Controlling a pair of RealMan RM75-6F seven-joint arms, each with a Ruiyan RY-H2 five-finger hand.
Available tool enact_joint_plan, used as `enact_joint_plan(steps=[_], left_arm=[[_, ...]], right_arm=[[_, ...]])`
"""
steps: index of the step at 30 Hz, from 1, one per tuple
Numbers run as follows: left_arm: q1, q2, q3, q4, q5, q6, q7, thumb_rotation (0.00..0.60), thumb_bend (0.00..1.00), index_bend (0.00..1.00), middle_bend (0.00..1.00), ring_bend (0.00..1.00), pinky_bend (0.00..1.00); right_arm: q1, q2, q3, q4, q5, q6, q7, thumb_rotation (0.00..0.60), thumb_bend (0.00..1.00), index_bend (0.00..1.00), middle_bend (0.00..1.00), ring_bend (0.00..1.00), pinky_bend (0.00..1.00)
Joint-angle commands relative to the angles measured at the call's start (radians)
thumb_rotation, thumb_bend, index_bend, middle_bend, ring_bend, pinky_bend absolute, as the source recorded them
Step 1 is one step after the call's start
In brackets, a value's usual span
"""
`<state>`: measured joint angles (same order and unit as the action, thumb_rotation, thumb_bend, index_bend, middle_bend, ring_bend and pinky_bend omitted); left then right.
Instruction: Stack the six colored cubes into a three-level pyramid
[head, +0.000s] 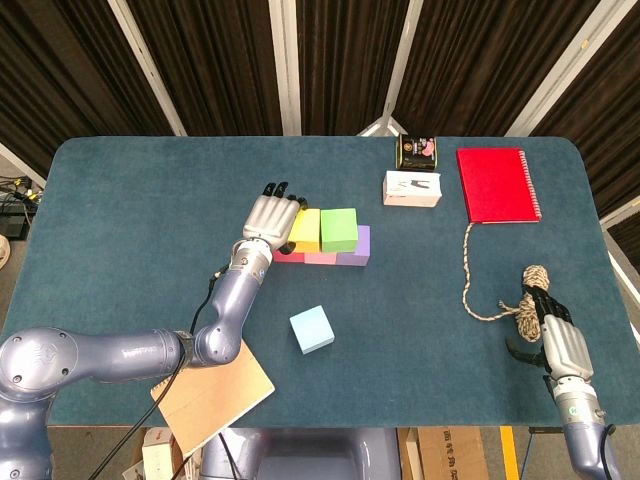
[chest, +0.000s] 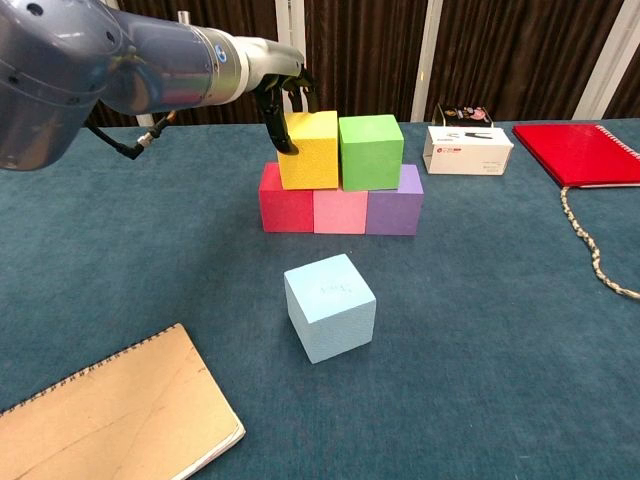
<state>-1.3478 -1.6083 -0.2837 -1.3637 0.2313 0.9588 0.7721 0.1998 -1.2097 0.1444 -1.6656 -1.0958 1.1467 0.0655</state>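
The light blue cube sits alone on the table in front of the stack, where red, pink and purple cubes carry the yellow cube and green cube; it looks light, stiff and slightly grainy, so I'd pinch it across two opposite flat faces. The left hand grips the yellow cube between its thumb in front and its fingers behind. Well right of the stack, the right hand rests by a coiled rope, and I cannot tell whether it is clasped.
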Motion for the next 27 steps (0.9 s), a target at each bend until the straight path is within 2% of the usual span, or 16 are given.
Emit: enact_joint_plan(steps=[1, 27], left_arm=[[-0.001, -0.003, -0.003, 0.002, -0.002, 0.002, 0.006, 0.600, 0.40, 0.27, 0.23, 0.00, 0.00], [0.007, -0.031, -0.025, 0.026, 0.014, 0.018, 0.036, 0.600, 0.40, 0.26, 0.23, 0.00, 0.00]], right_arm=[[0.000, 0.001, 0.000, -0.001, 0.001, 0.000, 0.001, 0.600, 0.34, 0.04, 0.02, 0.00, 0.00], [0.005, -0.002, 0.002, 0.008, 0.014, -0.014, -0.001, 0.600, 0.34, 0.04, 0.02, 0.00, 0.00]])
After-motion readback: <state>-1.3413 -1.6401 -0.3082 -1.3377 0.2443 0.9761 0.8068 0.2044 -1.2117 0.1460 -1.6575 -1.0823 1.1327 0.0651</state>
